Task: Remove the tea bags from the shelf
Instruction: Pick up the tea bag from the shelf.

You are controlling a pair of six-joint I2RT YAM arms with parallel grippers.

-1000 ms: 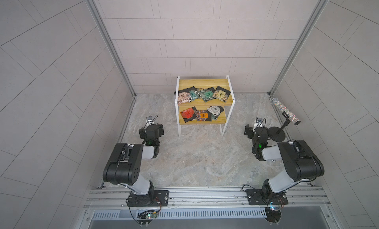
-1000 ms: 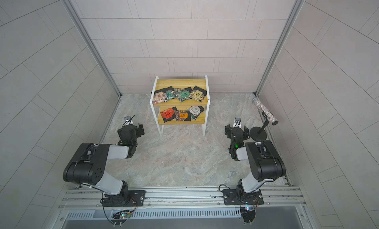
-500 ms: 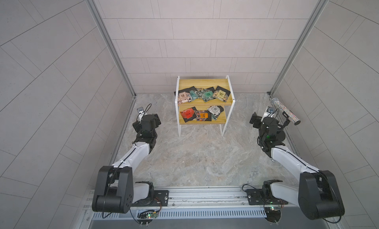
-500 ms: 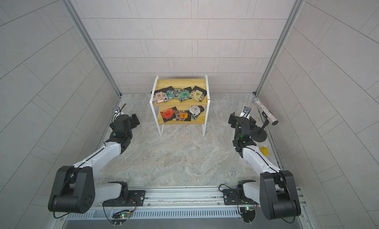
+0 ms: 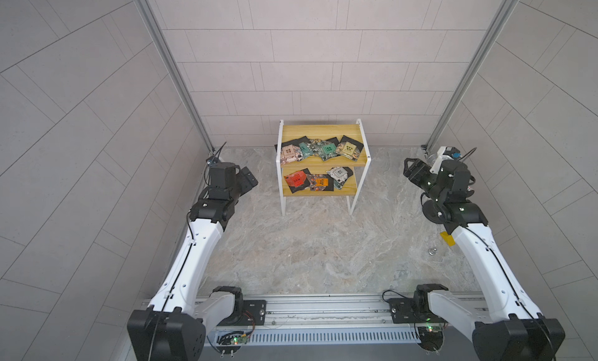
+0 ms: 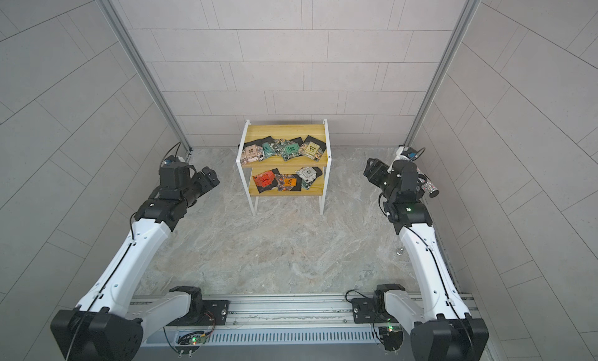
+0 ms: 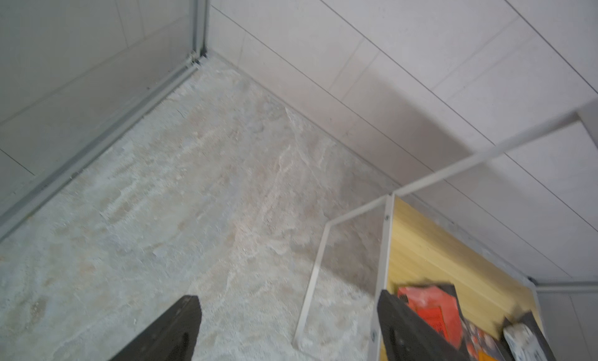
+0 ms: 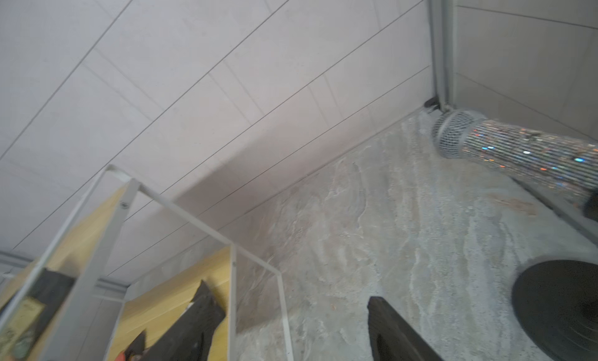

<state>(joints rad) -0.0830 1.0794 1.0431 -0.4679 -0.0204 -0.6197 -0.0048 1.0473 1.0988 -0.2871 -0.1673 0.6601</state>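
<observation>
Tea bags (image 5: 323, 150) on both tiers of the shelf (image 5: 320, 131) by the back wall, left gripper (image 5: 248, 180) off its left side, right gripper (image 5: 410, 169) off its right, both apart from the bags, jaws apart, nothing held

The left arm (image 5: 194, 255) and right arm (image 5: 485, 262) have unfolded and stretched forward, lifting the left gripper (image 5: 247, 178) and right gripper (image 5: 410, 170) to either side of the shelf (image 5: 320, 131).
</observation>
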